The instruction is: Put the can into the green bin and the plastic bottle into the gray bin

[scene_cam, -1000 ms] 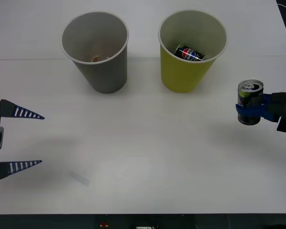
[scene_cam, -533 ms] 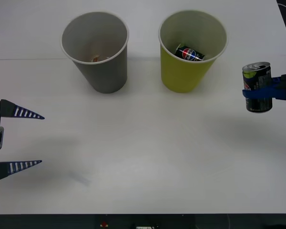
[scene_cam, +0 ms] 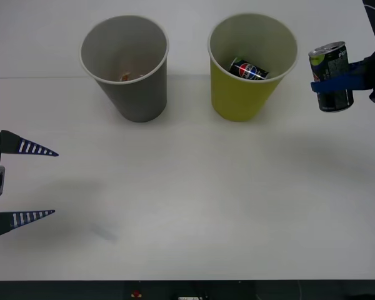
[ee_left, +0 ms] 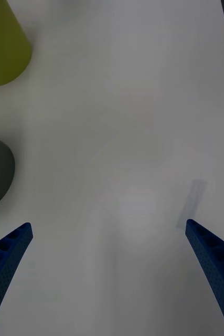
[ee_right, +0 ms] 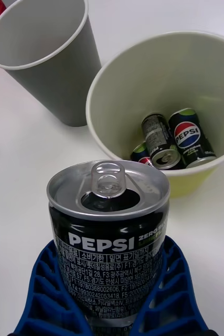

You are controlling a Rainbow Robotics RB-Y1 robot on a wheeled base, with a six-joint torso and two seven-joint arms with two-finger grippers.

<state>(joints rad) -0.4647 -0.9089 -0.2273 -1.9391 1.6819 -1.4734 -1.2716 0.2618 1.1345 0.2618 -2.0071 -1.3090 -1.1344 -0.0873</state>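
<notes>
My right gripper (scene_cam: pixel 333 84) is shut on the can (scene_cam: pixel 330 75), a dark drink can with a silver pull-tab top, held upright in the air just right of the green bin (scene_cam: pixel 245 97). In the right wrist view the can (ee_right: pixel 109 231) sits between the blue fingers (ee_right: pixel 43 299), with the green bin (ee_right: pixel 159 68) and the gray bin (ee_right: pixel 51 73) beyond it. The gray bin (scene_cam: pixel 136 94) stands left of the green one. The plastic bottle is out of view. My left gripper (scene_cam: pixel 54 183) waits open at the table's left edge.
Other dark cans (ee_right: pixel 169 142) lie in the bottom of the green bin, one with a round red-white-blue logo (scene_cam: pixel 249 69). A small brownish thing (scene_cam: pixel 125 77) lies inside the gray bin. A faint strip (scene_cam: pixel 104 233) marks the white table near the front left.
My right gripper has carried the can up and toward the back of the table, to about the height of the green bin's rim. The left arm has not moved.
</notes>
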